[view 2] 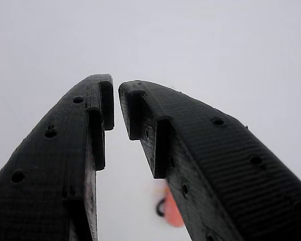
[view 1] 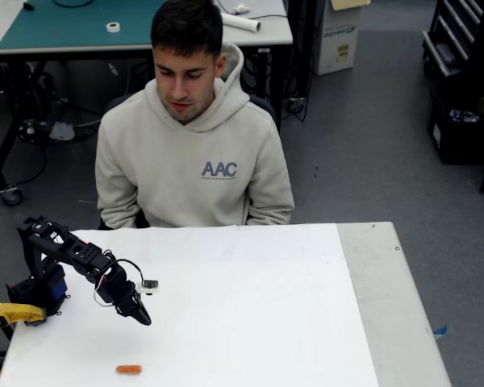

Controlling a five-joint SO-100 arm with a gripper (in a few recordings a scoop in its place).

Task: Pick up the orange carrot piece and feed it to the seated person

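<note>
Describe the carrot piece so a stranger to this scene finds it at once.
Start at the white table in front of the seated person in the fixed view. Near its lower left edge, below the black gripper, lies the orange carrot piece. It is a tiny orange stick, unlike the yellow tool handle off the table's left side.

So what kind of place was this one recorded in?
Probably a lab or workshop: a bench with a green cutting mat and tape roll stands behind the person, cables trail underneath, and the floor is bare grey.
</note>
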